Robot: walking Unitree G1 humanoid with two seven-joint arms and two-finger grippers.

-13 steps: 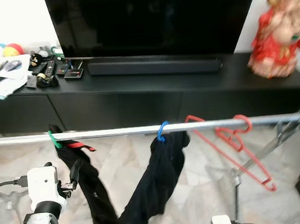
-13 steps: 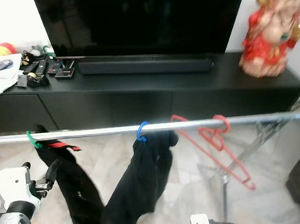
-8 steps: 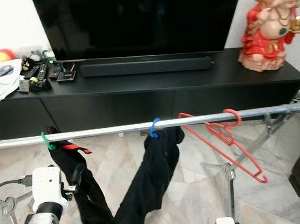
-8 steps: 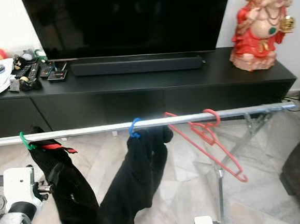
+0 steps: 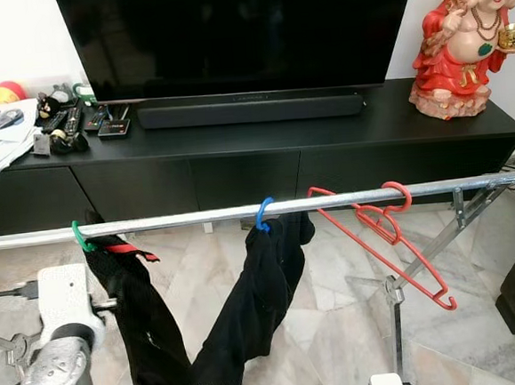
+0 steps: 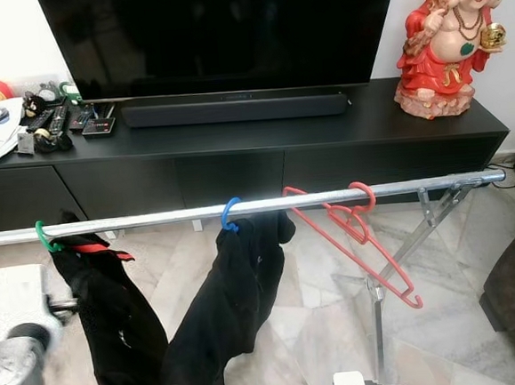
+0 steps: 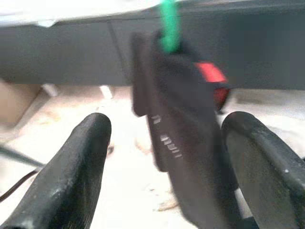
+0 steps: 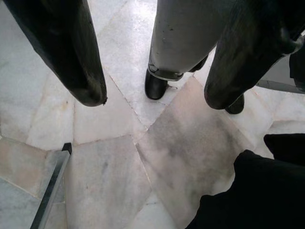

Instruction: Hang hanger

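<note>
Left jaws [image 7: 162, 167] spread wide, holding nothing, facing the black garment [image 7: 183, 138] on its green hanger [image 7: 167, 24], hooked over the rail [image 5: 241, 213] just beyond the fingertips. Right jaws [image 8: 152, 76] parted, idle, aimed at the floor [image 8: 109, 162].

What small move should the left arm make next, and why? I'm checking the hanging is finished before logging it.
Probably move the left pincer in to grasp the black garment. Its fingers stand open, holding nothing, and the green hanger with its black garment already hooks over the rail beside the blue hanger and red hanger. The garment seems still to be grasped, though the hook's seating is blurred up close.
</note>
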